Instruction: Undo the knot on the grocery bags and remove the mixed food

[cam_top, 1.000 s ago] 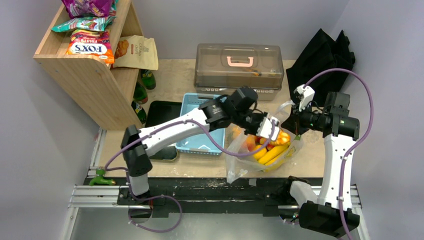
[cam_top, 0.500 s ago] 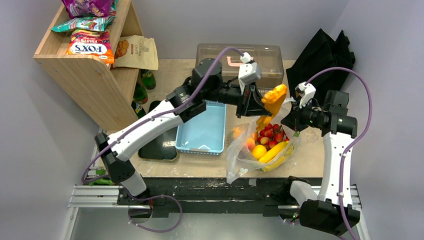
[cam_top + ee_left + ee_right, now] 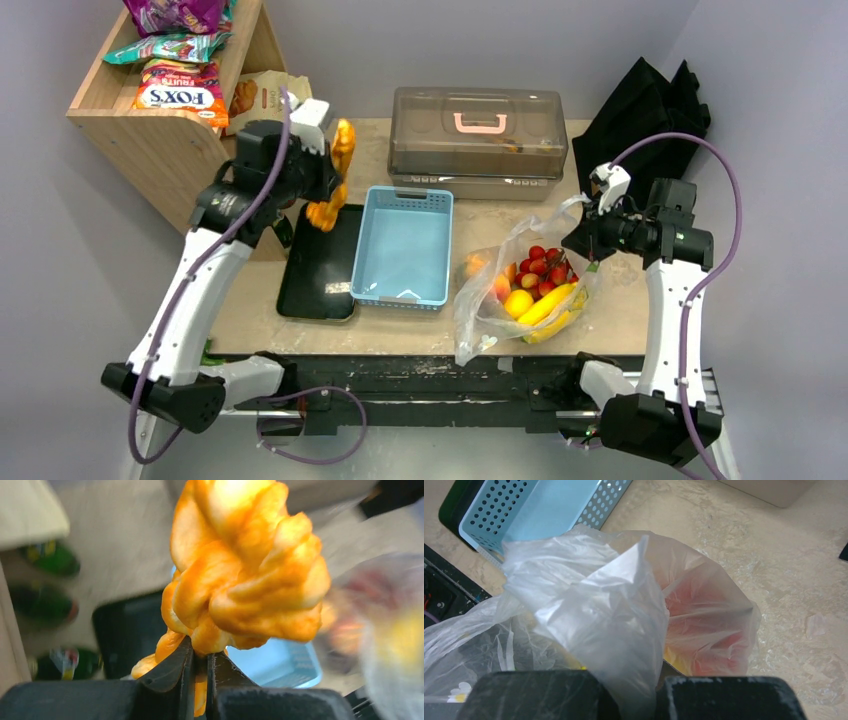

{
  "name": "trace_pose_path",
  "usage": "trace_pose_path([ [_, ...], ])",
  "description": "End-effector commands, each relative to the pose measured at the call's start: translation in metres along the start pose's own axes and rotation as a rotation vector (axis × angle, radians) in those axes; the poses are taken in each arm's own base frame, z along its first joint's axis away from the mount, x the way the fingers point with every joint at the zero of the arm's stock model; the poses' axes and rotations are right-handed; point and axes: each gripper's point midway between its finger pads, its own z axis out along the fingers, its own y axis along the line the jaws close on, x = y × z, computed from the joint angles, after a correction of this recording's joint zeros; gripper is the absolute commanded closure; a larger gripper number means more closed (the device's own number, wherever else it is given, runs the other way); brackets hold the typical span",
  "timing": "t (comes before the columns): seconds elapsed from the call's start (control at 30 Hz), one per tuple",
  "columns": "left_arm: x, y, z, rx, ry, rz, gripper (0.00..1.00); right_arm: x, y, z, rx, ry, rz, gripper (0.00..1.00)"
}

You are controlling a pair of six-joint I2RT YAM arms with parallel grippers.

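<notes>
My left gripper (image 3: 325, 185) is shut on a golden-brown braided bread (image 3: 338, 170), held in the air above the black tray (image 3: 310, 275). In the left wrist view the braided bread (image 3: 240, 575) fills the frame, pinched near its middle between the gripper's (image 3: 200, 662) jaws. The clear grocery bag (image 3: 520, 290) lies open on the table with banana (image 3: 545, 305), a yellow round fruit (image 3: 518, 302), a peach and small red fruits (image 3: 545, 262) inside. My right gripper (image 3: 590, 238) is shut on the bag's rim (image 3: 624, 625) and holds it up. No knot shows.
A light blue basket (image 3: 405, 245) stands between tray and bag. A brown lidded box (image 3: 478, 130) stands at the back. A wooden shelf (image 3: 170, 130) with snack bags is at the left, green bottles under it. A black fabric bag (image 3: 640, 115) lies at the back right.
My left arm has lifted the braided bread out of the bag and swung it left across the basket to above the black tray. The right gripper has kept holding the bag's rim.
</notes>
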Motion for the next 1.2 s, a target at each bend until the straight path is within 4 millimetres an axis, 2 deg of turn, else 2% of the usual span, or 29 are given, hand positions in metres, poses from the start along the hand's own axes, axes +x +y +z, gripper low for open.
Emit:
trace_pose_path([
  [0.0,0.122,0.069,-0.005,-0.324,0.371,-0.065,1.00,-0.004,-0.006,0.003,0.004,-0.009,-0.033,1.00],
  [0.13,0.168,0.101,-0.014,-0.495,0.471,-0.088,1.00,-0.002,-0.008,0.006,0.000,-0.002,-0.035,1.00],
  [0.2,0.194,0.104,-0.014,-0.520,0.531,-0.107,1.00,-0.001,-0.008,0.007,-0.002,0.001,-0.034,1.00],
  [0.27,0.211,0.109,-0.010,-0.551,0.565,-0.122,1.00,0.000,-0.009,0.007,-0.001,0.003,-0.037,1.00],
  [0.37,0.222,0.119,0.005,-0.593,0.592,-0.117,1.00,0.001,-0.009,0.007,-0.001,0.005,-0.037,1.00],
  [0.57,0.233,0.125,0.043,-0.596,0.653,-0.153,1.00,0.004,-0.005,0.001,0.008,0.016,-0.054,1.00],
  [0.83,0.259,0.143,0.075,-0.668,0.745,-0.170,1.00,0.008,0.000,-0.007,0.033,0.010,-0.071,1.00],
  [0.93,0.266,0.151,0.082,-0.705,0.784,-0.158,0.93,0.009,0.001,-0.008,0.035,0.015,-0.072,1.00],
  [1.03,0.270,0.153,0.081,-0.710,0.810,-0.160,0.75,0.010,0.001,-0.010,0.042,0.018,-0.085,1.00],
  [1.17,0.271,0.141,0.074,-0.659,0.813,-0.192,0.50,0.010,0.003,-0.010,0.038,0.014,-0.091,1.00],
])
